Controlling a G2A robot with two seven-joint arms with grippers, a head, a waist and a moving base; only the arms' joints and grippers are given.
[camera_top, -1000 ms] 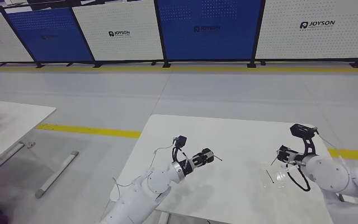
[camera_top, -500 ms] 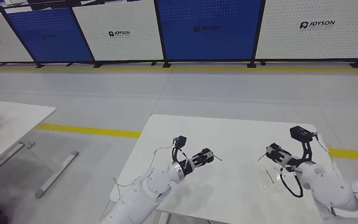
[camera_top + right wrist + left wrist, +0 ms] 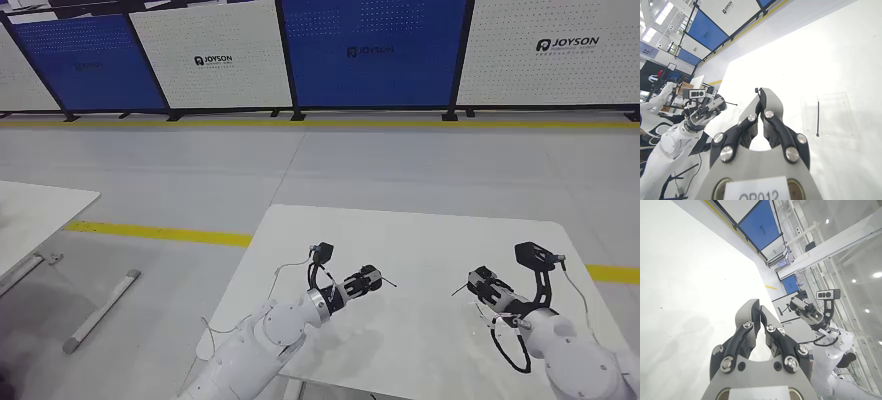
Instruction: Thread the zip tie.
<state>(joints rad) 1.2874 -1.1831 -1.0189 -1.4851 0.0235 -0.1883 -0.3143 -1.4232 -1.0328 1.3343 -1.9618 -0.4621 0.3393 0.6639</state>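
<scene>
Facing two held ties tip to tip

One zip tie [image 3: 731, 103] juts straight out past the fingertips of the left end effector [image 3: 372, 278], which is clenched on it. Its long axis aims toward the right end effector [image 3: 759, 92]. That one is clamped on a second zip tie [image 3: 461, 290] pointing back the other way. The free ends stand well apart above the worktop [image 3: 420, 235]. A spare tie [image 3: 818, 118] lies in a clear tray [image 3: 845, 106] beside the right end effector.
</scene>
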